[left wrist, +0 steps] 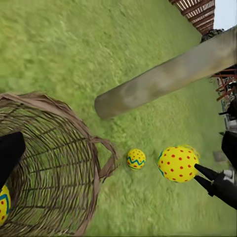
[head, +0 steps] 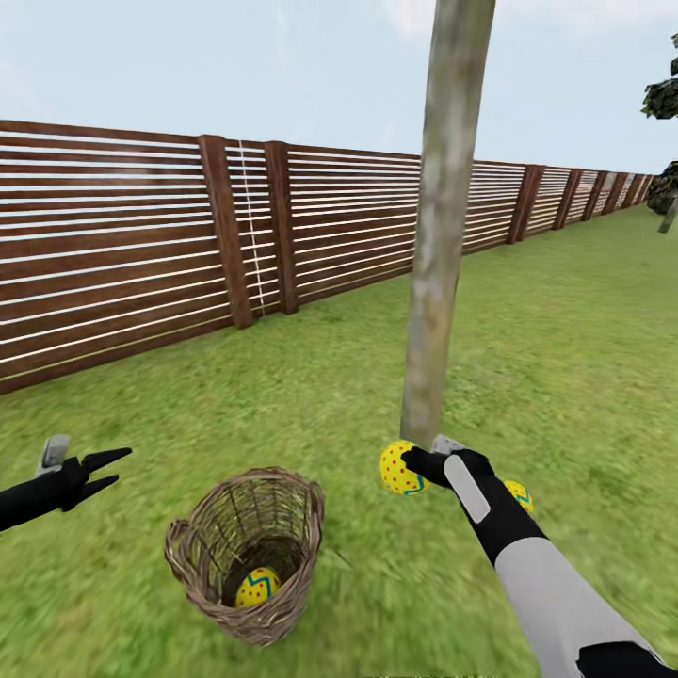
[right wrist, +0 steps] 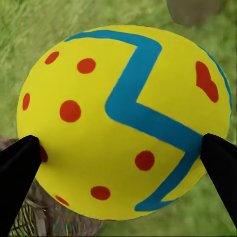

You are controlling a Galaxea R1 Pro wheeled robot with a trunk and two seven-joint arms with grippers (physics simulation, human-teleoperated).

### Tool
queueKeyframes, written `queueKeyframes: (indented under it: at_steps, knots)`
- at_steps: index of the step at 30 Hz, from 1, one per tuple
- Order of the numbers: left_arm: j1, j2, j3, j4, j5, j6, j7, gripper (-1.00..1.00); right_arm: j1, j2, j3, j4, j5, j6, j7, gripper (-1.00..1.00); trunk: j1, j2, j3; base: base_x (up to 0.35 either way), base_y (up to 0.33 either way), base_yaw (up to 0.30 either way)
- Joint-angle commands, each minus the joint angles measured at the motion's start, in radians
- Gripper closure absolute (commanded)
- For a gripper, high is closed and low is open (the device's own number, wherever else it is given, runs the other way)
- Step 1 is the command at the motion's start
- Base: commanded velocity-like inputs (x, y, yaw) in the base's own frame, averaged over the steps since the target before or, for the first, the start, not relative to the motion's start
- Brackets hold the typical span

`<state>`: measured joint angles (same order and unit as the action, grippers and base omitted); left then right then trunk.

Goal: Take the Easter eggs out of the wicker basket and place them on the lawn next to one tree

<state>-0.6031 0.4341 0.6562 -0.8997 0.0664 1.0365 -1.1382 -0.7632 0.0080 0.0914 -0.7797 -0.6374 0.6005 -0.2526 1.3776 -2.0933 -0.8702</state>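
— One yellow red-dotted egg [head: 399, 468] sits pinched in the right gripper [head: 421, 463] beside the pale grey tree trunk [head: 441, 245]; another [head: 519, 494] lies on grass.
— Third egg [head: 256, 587] inside the brown wicker basket [head: 247, 551]; left gripper [head: 102, 474] spread, open lawn [head: 565, 358] around.

Slatted brown fence [head: 141, 245], pale sky [head: 235, 56]

a large yellow easter egg [right wrist: 123, 123] takes up most of the right wrist view, marked with red dots and a broad blue zigzag band running across its shell. the two black fingers [right wrist: 17, 173] of the right claw [right wrist: 121, 165] press against its opposite sides, holding it between them. behind the egg lies mottled green lawn [right wrist: 29, 29]. a grey-beige patch of tree trunk [right wrist: 192, 10] shows at one edge, and a bit of brown wicker basket [right wrist: 39, 217] peeks out from under the egg at another.
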Motion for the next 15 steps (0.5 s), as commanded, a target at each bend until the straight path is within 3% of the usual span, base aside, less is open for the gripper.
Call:
queueKeyframes:
  at_steps: [1, 8, 11, 15]
  knots:
    - [0.0, -0.002, 0.002, -0.015, 0.001, 0.008, -0.002, -1.0, -0.001, 0.002, 0.002, 0.0, 0.002, 0.0, -0.009, 1.0, 0.0, 0.0, -0.001, 0.0, -0.209, -0.233]
    - [0.001, -0.005, -0.001, -0.027, 0.0, 0.007, -0.035, -1.0, -0.001, 0.005, 0.002, 0.002, 0.01, -0.012, -0.01, 1.0, 0.0, 0.0, -0.006, 0.0, -0.257, -0.226]
    - [0.001, -0.005, -0.029, -0.027, 0.0, 0.007, -0.035, -1.0, -0.001, 0.005, 0.002, 0.003, 0.011, -0.027, -0.01, 1.0, 0.0, 0.0, -0.008, 0.0, -0.294, -0.238]
    - [0.001, -0.005, -0.039, -0.028, 0.0, 0.007, -0.035, -1.0, -0.001, 0.004, 0.002, 0.004, 0.01, -0.03, -0.01, 1.0, 0.0, 0.0, -0.011, 0.0, -0.274, -0.241]
